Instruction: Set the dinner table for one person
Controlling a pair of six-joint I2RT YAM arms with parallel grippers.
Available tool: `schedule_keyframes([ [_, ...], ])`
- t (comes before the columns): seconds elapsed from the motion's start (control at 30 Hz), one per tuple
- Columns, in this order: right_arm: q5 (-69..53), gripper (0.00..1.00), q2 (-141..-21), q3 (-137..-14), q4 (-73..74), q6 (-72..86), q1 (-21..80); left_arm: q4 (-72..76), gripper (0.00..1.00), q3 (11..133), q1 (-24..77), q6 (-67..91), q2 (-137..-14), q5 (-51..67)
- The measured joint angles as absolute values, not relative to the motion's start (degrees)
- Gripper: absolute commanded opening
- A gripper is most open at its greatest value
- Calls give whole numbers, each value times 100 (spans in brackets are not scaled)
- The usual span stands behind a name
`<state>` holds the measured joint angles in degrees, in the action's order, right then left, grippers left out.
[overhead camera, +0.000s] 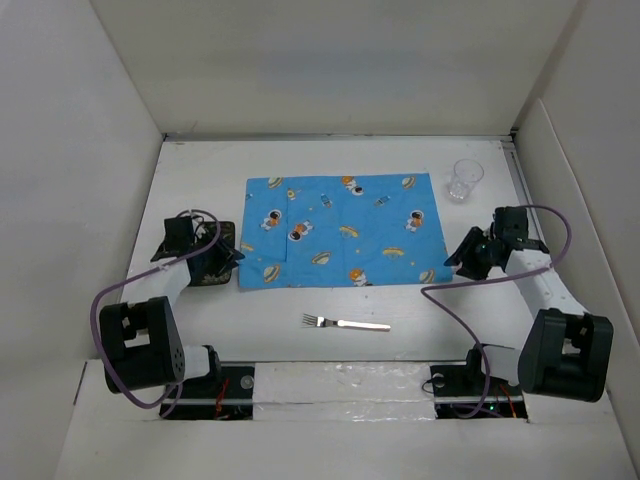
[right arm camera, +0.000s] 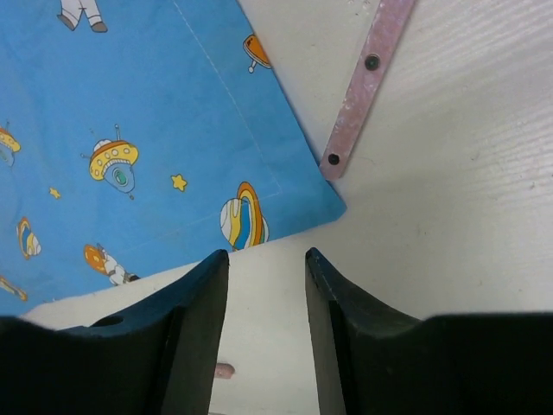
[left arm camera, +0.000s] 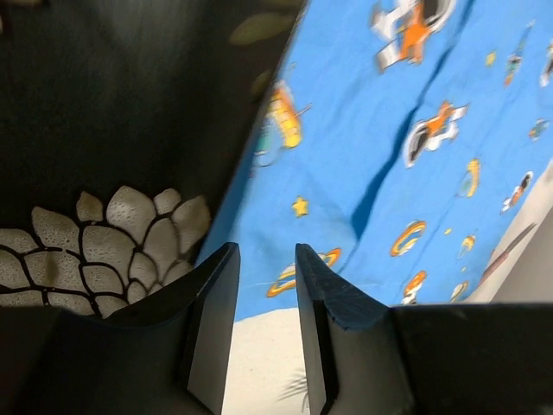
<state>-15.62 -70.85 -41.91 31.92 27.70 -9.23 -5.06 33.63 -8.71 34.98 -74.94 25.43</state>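
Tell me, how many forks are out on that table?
1. The fork lies on the white table, just off the near long edge of the blue space-print mat. No other shows.

Worktop (overhead camera: 200,310): white, matt, faintly grained in the close views.
Mat (overhead camera: 345,230), centre: blue printed cloth, soft, creased, stitched hem.
Fork (overhead camera: 347,324), lower centre: bright polished metal.
Cup (overhead camera: 465,180), upper right: clear, glossy; glass or plastic not discernible.
Dish (left arm camera: 121,104), left: dark, slight sheen, pale leaf pattern.
Right hand (right arm camera: 266,259): fingers (right arm camera: 194,337) black matt plastic.
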Motion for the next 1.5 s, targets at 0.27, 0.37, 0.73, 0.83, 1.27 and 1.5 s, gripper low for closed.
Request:
schedule_keyframes([
  [0.27,-1251,16,-6960,-5264,3715,2700,-327,-1039,3,4915,-602,3385,-7181,2196],
  [0.37,-1173,0,-6825,-5721,3601,2738,285,-1074,0,5422,-440,3380,-6958,2128],
  [0.73,-1691,0,-9310,-7581,1861,3452,3686,-1457,1,7177,-318,3159,-6904,2003],
  [0.83,-1898,7,-10385,-8337,1459,3697,4178,-1798,9,8230,-132,2770,-7161,1568],
  [1.27,-1826,51,-13990,-11907,1365,4508,5275,-2773,36,7881,1275,2003,-6453,410],
  [1.5,-1584,51,-14617,-12838,1632,4849,5441,-2969,36,7725,2062,2165,-6307,432],
])
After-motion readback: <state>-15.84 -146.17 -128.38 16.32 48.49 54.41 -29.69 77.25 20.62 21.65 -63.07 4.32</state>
